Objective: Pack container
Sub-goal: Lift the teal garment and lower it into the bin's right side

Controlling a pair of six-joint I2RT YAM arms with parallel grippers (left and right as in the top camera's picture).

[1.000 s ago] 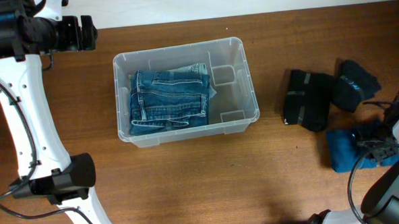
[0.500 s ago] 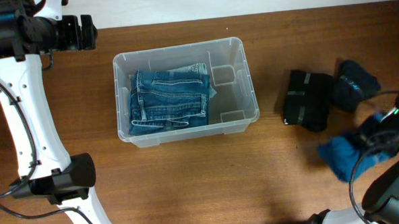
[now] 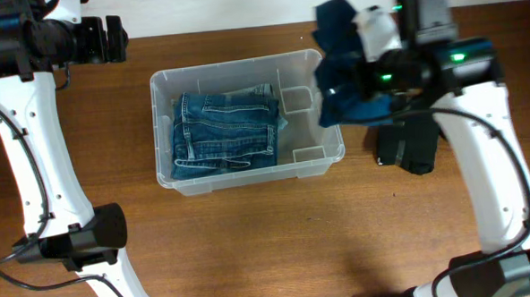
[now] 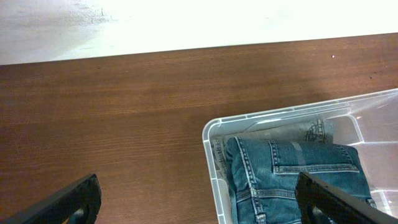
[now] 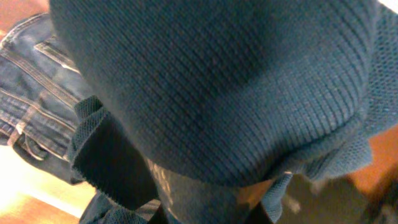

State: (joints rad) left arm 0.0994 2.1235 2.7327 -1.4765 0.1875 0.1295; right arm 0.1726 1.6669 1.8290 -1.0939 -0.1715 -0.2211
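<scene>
**A:** Since a second ago the right arm has swung up from the near right. Its pincer (image 3: pixel 359 76) now hangs at the right end of the container (image 3: pixel 248 174), clenched on a blue knit garment (image 3: pixel 336 29).

**B:** So it's mid-carry?

**A:** I'd judge so. The container sits mid-tabletop with folded jeans (image 3: pixel 227 130) filling its left part, and the right part is free.

**B:** What does the next move call for?

**A:** Probably a shift left over that free part, then lowering and letting go. Trailing cloth could catch the rim.

**B:** And the other arm?

**A:** The left pincer (image 3: pixel 122 40) is spread wide and grasps nothing, off beyond the container's far left corner.

**B:** Surroundings?

**A:** The tabletop (image 3: pixel 278 246) is brown wood grain. A black garment (image 3: pixel 413 146) lies to the right of the container, and there's a pale surface (image 4: pixel 186 25) past the far edge.
</scene>
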